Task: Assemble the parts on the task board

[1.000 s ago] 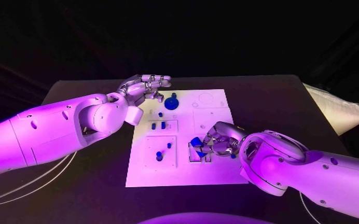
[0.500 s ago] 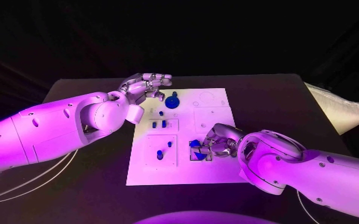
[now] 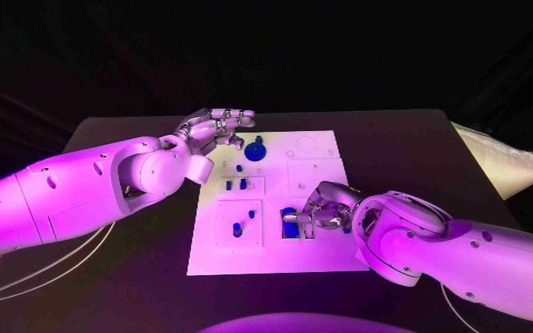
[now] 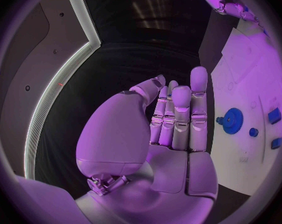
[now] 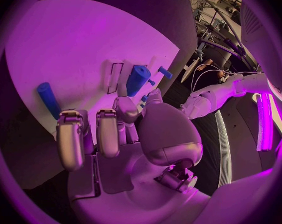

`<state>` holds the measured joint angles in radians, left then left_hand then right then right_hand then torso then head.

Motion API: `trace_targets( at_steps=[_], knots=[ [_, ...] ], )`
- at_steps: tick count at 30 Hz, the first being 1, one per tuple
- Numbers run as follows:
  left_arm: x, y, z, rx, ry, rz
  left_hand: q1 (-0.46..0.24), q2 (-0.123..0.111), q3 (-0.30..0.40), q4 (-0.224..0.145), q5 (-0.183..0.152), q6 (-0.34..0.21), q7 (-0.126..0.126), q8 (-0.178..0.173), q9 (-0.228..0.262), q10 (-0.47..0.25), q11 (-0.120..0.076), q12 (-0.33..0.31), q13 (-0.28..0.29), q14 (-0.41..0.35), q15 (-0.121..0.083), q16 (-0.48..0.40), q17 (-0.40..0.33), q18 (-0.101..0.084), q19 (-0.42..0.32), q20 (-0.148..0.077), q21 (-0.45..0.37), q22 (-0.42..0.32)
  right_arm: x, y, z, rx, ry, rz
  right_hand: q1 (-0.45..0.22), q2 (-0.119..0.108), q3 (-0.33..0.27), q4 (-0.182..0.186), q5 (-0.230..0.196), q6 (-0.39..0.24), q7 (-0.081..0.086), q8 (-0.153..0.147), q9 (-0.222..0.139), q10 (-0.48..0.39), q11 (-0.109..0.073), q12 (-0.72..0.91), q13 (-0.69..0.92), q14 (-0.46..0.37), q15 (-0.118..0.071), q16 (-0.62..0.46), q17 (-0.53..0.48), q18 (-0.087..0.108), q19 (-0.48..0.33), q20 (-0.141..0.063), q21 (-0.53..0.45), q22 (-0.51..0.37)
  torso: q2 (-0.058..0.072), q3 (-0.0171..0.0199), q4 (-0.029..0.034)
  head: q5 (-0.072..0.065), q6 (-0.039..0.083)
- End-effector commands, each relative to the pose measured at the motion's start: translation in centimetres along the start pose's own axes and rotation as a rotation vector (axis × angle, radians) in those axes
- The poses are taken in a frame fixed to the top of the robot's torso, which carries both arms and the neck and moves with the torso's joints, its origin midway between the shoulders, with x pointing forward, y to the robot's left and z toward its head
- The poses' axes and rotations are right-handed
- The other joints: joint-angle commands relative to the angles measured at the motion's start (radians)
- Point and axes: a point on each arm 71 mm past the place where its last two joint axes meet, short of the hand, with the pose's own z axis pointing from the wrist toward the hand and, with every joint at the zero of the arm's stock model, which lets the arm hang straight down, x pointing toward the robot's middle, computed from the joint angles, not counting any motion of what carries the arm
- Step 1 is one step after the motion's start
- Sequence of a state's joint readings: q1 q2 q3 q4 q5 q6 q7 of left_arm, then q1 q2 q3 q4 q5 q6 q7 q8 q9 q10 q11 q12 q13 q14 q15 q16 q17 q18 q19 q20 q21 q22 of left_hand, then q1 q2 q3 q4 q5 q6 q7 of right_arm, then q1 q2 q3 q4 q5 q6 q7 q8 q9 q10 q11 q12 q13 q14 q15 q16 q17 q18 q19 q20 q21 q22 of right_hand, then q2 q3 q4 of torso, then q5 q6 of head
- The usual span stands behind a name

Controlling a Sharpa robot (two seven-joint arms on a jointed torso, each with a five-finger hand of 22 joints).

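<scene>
Head view: white task board lies mid-tabletop. Right hand sits over the board's 4 o'clock area, fingers curled down beside a blue block that stands in or at a slot there. Whether the fingers touch the block, cannot tell from this angle.

Right wrist view: right hand has fingers bent inward, tips close to a blue cylinder-like piece next to an open rectangular slot. Nothing visibly clamped between them. A second blue peg lies apart on the board.

Left hand hovers off the board's 11 o'clock corner, near a blue gear. Left wrist view: left hand fingers straight and side by side, palm empty; gear lies on the board, not touched.

Small blue pegs stand in the left-centre panel; two more pegs in the 7 o'clock panel.

Risks, as judged:
- Block may be only part-seated; a sideways push from the curled fingers could tip or jam it in the slot.
- Lifting the right hand carelessly could drag the block out.
- A finger hides part of the slot from the head camera, so misalignment may go unnoticed.
- Left hand reaching in could knock the gear or nearby pegs.
</scene>
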<state>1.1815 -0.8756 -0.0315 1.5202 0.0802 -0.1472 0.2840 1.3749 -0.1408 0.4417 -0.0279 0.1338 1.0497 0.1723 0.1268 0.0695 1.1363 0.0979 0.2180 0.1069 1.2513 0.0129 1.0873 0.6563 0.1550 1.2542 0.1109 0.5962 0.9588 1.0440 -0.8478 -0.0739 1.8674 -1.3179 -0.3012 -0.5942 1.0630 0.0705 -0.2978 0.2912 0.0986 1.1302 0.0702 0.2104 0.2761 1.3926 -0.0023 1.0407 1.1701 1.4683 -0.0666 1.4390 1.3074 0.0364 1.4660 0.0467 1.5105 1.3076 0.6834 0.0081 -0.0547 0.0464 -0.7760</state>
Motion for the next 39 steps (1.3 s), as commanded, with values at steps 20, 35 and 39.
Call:
trace_targets(
  at_steps=[20,35,39],
  knots=[
    [0.2,-0.1,0.0,0.005,0.017,-0.009,-0.003,0.009,-0.005,0.000,0.001,-0.008,0.001,0.007,-0.001,-0.008,0.000,0.005,0.002,-0.008,0.000,-0.002,-0.001,0.020,-0.008,-0.001,-0.004,-0.001,-0.1,0.4,-0.1,-0.028,-0.035,-0.081,0.306,0.012,0.091,-0.164,0.039,0.003,-0.009,-0.001,0.044,0.000,-0.013,-0.006,0.013,0.062,-0.011,-0.005,0.047,-0.005,0.022,-0.009,-0.005,0.145,0.000,0.0005,-0.0004,0.001,-0.008],
    [0.0,0.0,0.0,0.005,0.011,-0.008,-0.003,0.010,-0.006,0.000,0.001,-0.009,0.002,0.007,-0.001,-0.009,0.000,0.006,0.002,-0.009,0.000,-0.002,-0.003,0.020,-0.009,-0.001,-0.006,-0.003,-3.5,-2.6,-3.0,-0.008,-0.114,-0.008,0.304,0.018,0.106,-0.162,0.149,-0.044,0.010,-0.042,0.036,-0.017,0.001,-0.043,-0.004,0.059,-0.001,-0.016,0.033,-0.002,0.012,-0.003,-0.014,0.131,-0.003,0.0004,-0.0049,-0.010,0.000],
    [0.1,0.0,0.0,0.005,0.013,-0.009,-0.003,0.010,-0.006,0.000,0.001,-0.009,0.002,0.007,-0.001,-0.009,0.000,0.006,0.002,-0.009,0.000,-0.002,-0.003,0.020,-0.009,-0.001,-0.006,-0.003,-4.7,-4.3,-3.9,0.027,-0.123,-0.051,0.326,0.019,0.121,-0.174,0.161,-0.062,0.020,-0.065,0.024,-0.031,0.009,-0.072,-0.021,0.059,0.005,-0.018,0.032,-0.001,0.009,0.002,-0.016,0.128,-0.002,0.0017,-0.0044,-0.017,0.004]
  ],
)
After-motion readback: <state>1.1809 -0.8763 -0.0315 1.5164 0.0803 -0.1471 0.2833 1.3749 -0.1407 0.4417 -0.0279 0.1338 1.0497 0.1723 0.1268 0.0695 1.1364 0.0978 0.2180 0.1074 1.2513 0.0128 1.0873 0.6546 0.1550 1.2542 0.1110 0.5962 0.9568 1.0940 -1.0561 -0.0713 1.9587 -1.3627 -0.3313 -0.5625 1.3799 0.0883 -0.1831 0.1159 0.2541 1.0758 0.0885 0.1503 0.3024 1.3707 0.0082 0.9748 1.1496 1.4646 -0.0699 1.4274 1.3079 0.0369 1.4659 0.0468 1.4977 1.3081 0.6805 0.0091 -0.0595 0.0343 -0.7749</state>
